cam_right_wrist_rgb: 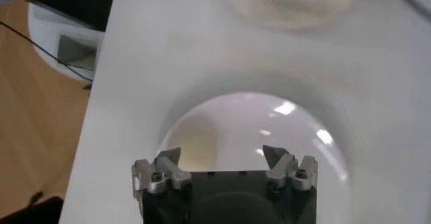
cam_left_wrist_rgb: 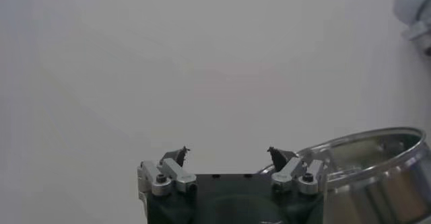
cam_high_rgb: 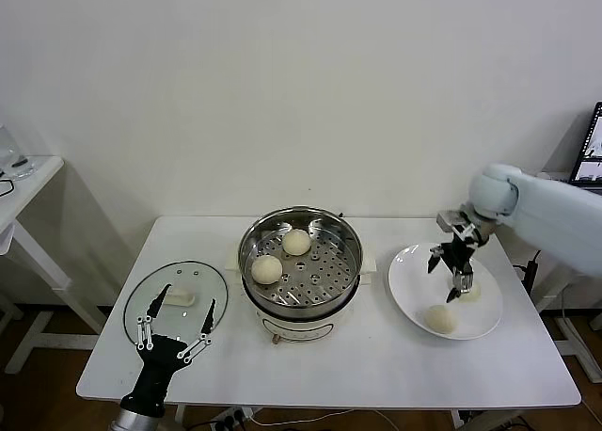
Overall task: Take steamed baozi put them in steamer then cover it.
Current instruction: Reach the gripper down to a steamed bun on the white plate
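The right gripper (cam_high_rgb: 453,273) hangs above the white plate (cam_high_rgb: 410,290) at the right side of the white table (cam_high_rgb: 376,356), its fingers spread wide and pointing down, holding nothing. Just below its fingertips lies one steamed baozi (cam_high_rgb: 469,291), partly hidden by the fingers; a second bun (cam_high_rgb: 440,319) sits nearer on the same plate. From the right wrist view the gripper (cam_right_wrist_rgb: 221,155) looks down into the plate's shallow bowl (cam_right_wrist_rgb: 296,138), with a pale bun (cam_right_wrist_rgb: 192,146) showing beneath the jaws.

To the left of the plate, in the middle of the table, stands the steamer (cam_high_rgb: 350,271), a shiny steel pot on a white base, uncovered. Two more baozi rest on its perforated tray: one (cam_high_rgb: 297,242) toward the far side, one (cam_high_rgb: 266,269) toward the near left. They lie close together but whether they touch cannot be told.

At the table's near left corner the left gripper (cam_high_rgb: 176,326) hovers with its fingers also spread wide and empty, its tips over the near edge of the cover (cam_high_rgb: 202,273). The glass lid lies flat on the table, left of the steamer and apart from it, its white handle (cam_high_rgb: 180,298) facing up. In the left wrist view the gripper (cam_left_wrist_rgb: 227,153) points at the white wall (cam_left_wrist_rgb: 168,57), with the steamer's rim (cam_left_wrist_rgb: 377,138) beside it.
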You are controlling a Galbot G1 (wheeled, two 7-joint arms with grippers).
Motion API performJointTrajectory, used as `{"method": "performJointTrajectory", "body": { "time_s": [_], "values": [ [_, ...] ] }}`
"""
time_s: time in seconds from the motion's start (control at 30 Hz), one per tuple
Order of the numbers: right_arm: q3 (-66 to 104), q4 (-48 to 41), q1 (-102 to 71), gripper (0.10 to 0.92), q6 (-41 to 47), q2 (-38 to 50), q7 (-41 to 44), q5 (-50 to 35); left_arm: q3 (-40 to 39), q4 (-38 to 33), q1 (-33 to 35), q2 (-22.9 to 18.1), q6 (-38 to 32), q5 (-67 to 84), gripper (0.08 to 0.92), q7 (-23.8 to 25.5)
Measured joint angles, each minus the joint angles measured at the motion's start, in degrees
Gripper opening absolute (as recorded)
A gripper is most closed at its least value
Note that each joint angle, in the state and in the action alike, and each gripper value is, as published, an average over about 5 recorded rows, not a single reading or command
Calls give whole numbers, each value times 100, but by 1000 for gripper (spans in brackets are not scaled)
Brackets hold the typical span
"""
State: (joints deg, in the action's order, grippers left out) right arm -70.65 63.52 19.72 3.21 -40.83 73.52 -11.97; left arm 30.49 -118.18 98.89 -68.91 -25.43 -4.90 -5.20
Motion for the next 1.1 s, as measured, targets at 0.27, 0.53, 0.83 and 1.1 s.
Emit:
{"method": "performJointTrajectory", "body": {
  "time_s": [0.27, 0.53, 0.83, 1.1],
  "values": [
    [396, -229, -603, 823, -14, -23, -66, 200, 27, 35, 43, -5, -25, -29, 823, -5],
    [605, -426, -909, 821, -33, -113, -139, 325, 44, 27, 64, -15, -34, -33, 823, -11],
    [709, -499, -1047, 689, -35, -166, -133, 375, 70, 34, 68, -18, -40, -35, 823, -18],
    [649, -392, -870, 654, -53, -89, -60, 323, 72, 28, 66, -14, -41, -36, 823, -19]
  ]
}}
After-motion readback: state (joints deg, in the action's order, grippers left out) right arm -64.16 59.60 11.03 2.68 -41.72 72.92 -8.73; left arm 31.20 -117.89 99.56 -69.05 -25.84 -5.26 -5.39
